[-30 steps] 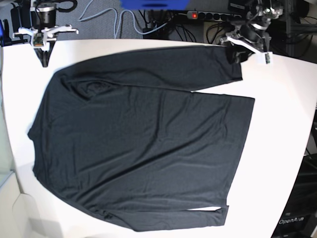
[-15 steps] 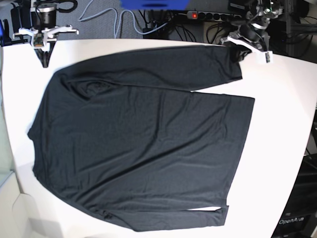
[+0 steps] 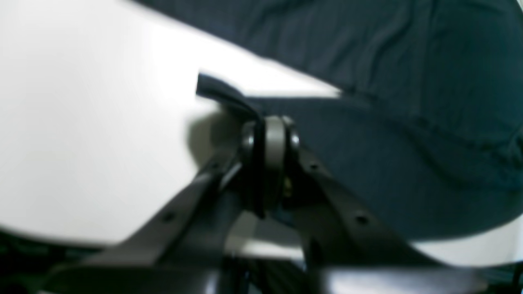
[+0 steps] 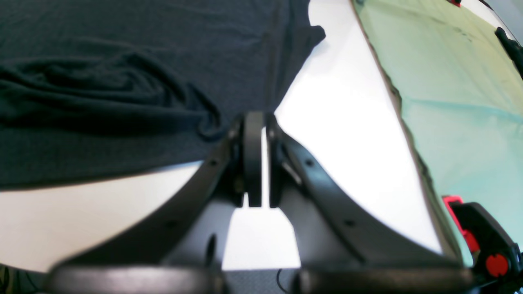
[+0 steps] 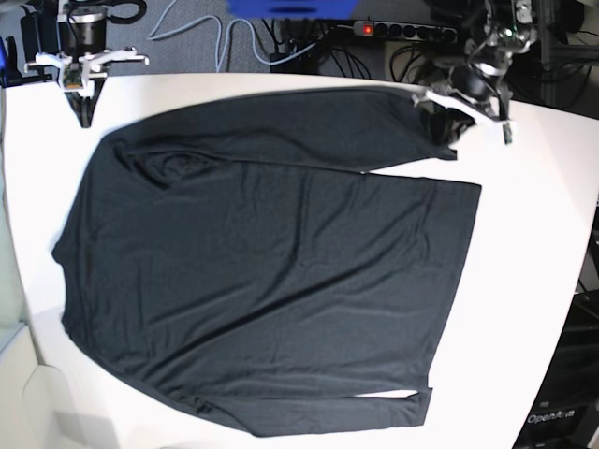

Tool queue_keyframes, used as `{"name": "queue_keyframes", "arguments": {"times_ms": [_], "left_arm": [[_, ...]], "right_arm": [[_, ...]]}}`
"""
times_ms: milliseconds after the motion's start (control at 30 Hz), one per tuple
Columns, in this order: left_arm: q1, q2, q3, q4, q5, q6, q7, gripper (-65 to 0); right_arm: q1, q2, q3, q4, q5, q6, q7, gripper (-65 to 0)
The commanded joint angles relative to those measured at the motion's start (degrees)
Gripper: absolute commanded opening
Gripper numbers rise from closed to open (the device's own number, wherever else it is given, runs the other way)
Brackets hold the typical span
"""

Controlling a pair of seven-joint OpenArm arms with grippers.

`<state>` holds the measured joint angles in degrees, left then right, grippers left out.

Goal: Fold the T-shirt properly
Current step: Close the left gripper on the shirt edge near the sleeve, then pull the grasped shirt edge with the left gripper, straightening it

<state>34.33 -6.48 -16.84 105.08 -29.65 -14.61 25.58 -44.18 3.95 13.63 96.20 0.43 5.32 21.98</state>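
Left wrist view: the left claw (image 3: 269,139) is clamped on a fold of the T-shirt (image 3: 388,122) at the sleeve's cuff end, a flap of cloth sticking out beyond the fingers over the white table (image 3: 90,122). Right wrist view: the right claw (image 4: 257,159) is closed with nothing between its fingers, just beside the T-shirt's (image 4: 122,81) rumpled edge; a pale green surface (image 4: 457,81) lies beyond the table's (image 4: 339,122) edge. Base view: the T-shirt (image 5: 271,271) lies spread flat on the table (image 5: 533,243), with a power strip (image 5: 402,30) and cables (image 5: 201,33) on the floor behind.
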Motion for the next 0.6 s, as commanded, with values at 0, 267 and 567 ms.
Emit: {"name": "queue_keyframes", "arguments": {"times_ms": [0,267,567], "left_arm": [[-0.26,-0.16,-0.17,1.16,-0.46,-0.38,-1.1,-62.4],[-6.59,-0.16,-0.7,1.16,-0.46,-0.29,6.64,-62.4],[-13.97,3.71,-3.51,1.96,-0.46,-0.2,15.25,-62.4]], "right_arm": [[-0.61,0.23,0.22,0.72,0.06,0.08,1.54,-64.7],[-0.61,0.23,0.22,0.72,0.06,0.08,1.54,-64.7],[-0.61,0.23,0.22,0.63,0.06,0.08,1.54,-64.7]]}}
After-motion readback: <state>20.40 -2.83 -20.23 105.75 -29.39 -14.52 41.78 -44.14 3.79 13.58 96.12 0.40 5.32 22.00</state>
